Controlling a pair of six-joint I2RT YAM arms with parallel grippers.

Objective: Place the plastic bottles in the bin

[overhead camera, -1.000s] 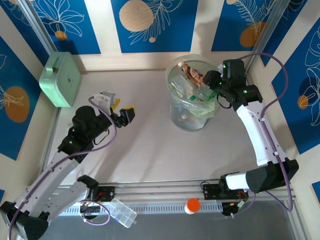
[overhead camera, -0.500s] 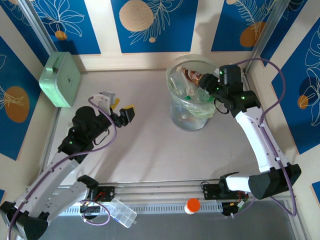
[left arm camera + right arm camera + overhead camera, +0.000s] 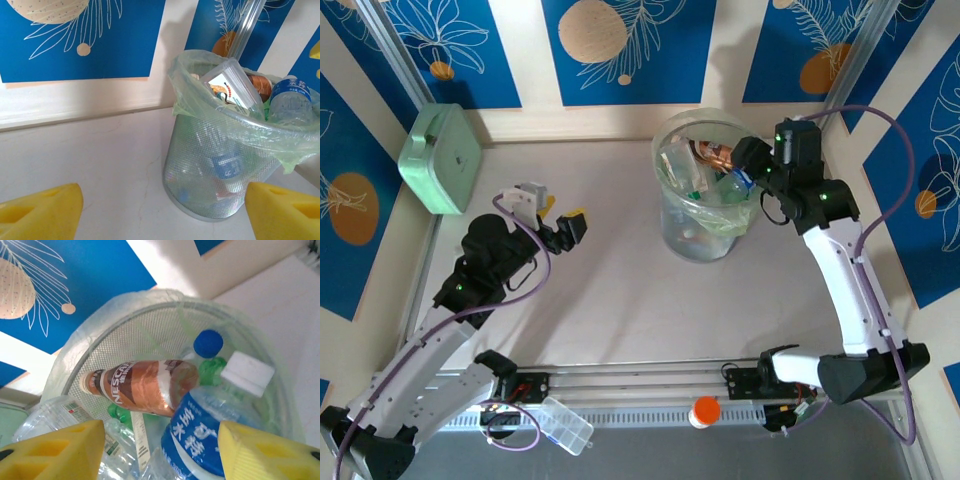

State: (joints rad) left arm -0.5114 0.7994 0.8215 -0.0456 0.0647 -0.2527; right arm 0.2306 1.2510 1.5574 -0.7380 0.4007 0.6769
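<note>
Right tool [image 3: 161,434] gapes above the translucent grey-green round bin [image 3: 700,238] of clear plastic bottles [image 3: 199,436]; left tool [image 3: 162,201] released over the bench [image 3: 620,300]

Mint green box [image 3: 442,158] by the left wall, clear little case [image 3: 566,424] and orange-topped jar [image 3: 705,411] at the near edge, blue leaf pictures [image 3: 628,40] behind

Bin [image 3: 695,235] upright, upper centre-right of top view, green-lined mesh. Plastic bottles [image 3: 705,185] piled inside; brown Nescafe bottle [image 3: 142,385] lying across top.
</note>
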